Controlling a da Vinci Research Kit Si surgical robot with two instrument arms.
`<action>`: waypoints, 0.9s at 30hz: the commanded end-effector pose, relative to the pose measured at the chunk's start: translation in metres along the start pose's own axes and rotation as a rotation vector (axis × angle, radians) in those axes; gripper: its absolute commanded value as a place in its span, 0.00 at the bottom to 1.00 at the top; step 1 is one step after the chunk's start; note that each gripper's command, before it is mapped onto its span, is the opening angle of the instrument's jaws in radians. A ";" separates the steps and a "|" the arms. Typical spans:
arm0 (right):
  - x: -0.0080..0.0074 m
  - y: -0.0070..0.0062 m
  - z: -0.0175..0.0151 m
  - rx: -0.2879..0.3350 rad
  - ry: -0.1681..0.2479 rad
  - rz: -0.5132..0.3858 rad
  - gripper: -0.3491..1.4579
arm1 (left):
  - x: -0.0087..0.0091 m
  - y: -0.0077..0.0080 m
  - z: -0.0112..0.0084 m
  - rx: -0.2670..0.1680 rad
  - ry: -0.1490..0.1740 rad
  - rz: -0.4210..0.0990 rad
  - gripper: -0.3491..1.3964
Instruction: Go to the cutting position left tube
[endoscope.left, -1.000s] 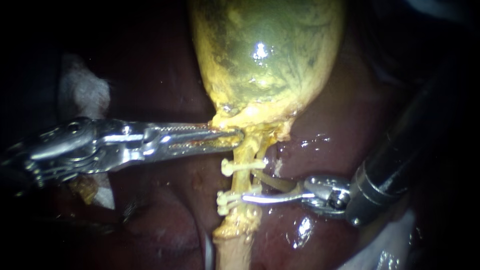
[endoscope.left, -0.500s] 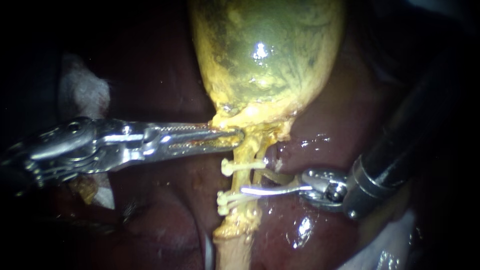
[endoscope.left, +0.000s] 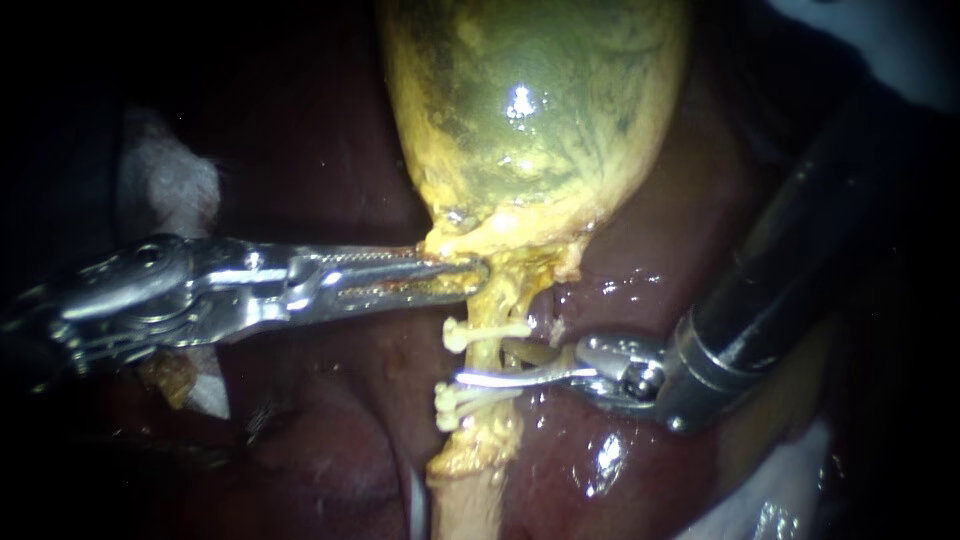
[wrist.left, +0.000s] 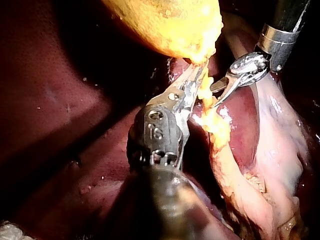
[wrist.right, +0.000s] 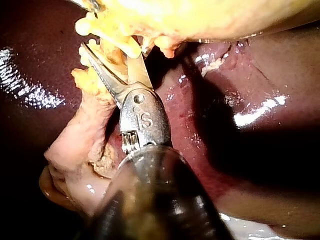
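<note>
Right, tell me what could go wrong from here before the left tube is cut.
1. The right instrument has its blades open at the left tube, close to the lower clip; closing there might nick or loosen it.
2. A second tube runs just beside the blades and could get caught.
3. The left instrument grips tissue at the gallbladder neck, so the cut tube may spring away.

Right instrument (endoscope.left: 468, 380) advanced leftward against the tissue, its open blades brought across the left tube (endoscope.left: 486, 352), tip now lying between upper clip (endoscope.left: 487, 330) and lower clip (endoscope.left: 462, 402).
</note>
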 end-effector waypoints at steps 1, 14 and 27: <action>0.0001 -0.0001 0.0002 0.000 -0.001 -0.001 0.69 | 0.0000 0.0000 0.0000 0.000 0.000 0.001 0.00; 0.0003 0.0000 0.0006 0.005 0.000 0.003 0.69 | -0.0003 0.0000 0.0003 0.003 0.001 0.002 0.00; 0.0004 0.0001 0.0009 0.004 0.001 0.004 0.69 | -0.0004 0.0001 0.0005 0.004 0.001 0.003 0.00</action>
